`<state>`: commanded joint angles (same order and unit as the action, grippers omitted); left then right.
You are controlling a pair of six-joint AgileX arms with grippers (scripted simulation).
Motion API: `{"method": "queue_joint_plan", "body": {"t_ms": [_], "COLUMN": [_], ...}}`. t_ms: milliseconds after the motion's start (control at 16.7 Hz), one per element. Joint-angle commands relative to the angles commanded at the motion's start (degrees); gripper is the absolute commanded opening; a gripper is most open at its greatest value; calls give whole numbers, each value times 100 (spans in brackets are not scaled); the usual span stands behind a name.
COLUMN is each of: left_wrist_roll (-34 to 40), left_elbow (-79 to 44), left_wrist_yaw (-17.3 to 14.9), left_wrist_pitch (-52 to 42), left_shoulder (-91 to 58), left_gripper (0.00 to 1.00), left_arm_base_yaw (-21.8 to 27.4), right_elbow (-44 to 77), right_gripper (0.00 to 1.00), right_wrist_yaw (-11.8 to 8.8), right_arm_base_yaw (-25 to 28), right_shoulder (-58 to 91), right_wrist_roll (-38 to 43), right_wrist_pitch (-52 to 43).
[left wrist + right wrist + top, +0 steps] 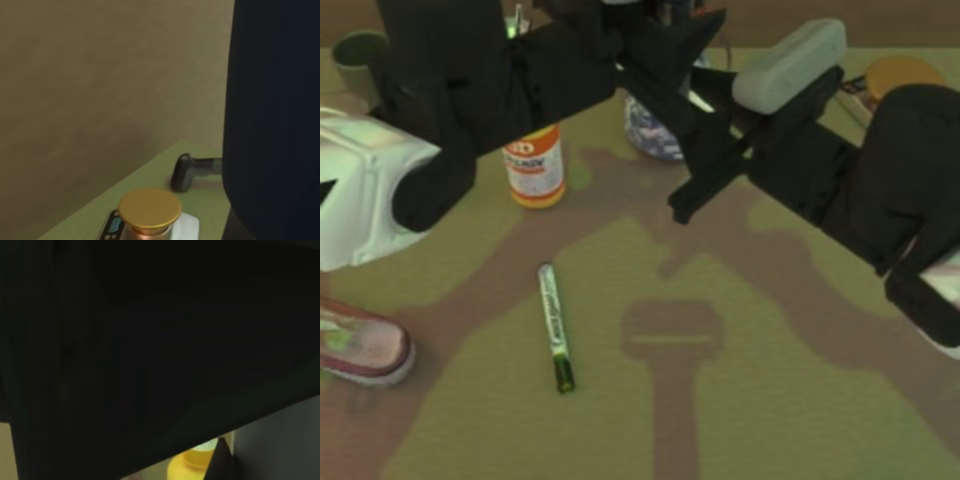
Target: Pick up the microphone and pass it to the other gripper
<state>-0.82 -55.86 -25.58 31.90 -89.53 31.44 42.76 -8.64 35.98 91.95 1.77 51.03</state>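
While left gripper (638,52) and right gripper (705,150) meet, microphone hidden, either gripper's hold cannot be told

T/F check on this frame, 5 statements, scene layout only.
1. The marker lies flat on the table, with neither arm touching it. True.
2. The bottle has tipped onto its side. False: it stands upright, beside the left arm.
3. The scale carries a golden disc. True.
4. The shoe sits at the table's right side. False: it is at the left edge.
5. The right arm is parked far from the left arm. False: both reach in and meet over the far middle of the table.
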Motion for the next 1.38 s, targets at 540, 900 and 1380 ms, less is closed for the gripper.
{"method": "queue_joint_plan", "body": {"t_ms": [540, 900, 1380], "left_wrist_roll": [0, 0, 0], "left_elbow": [0, 0, 0], "left_wrist_yaw": [0, 0, 0], "left_wrist_pitch": [0, 0, 0], "left_shoulder": [0, 0, 0], "left_gripper": [0, 0, 0], "left_arm_base_yaw": [0, 0, 0], "right_elbow": [0, 0, 0], "right_gripper": [0, 45, 100], "right_wrist_yaw": [0, 0, 0], "right_arm_base_yaw": [0, 0, 0], "right_shoulder": [0, 0, 0], "right_wrist_roll": [0, 0, 0], "right_wrist_pitch": [0, 0, 0]}}
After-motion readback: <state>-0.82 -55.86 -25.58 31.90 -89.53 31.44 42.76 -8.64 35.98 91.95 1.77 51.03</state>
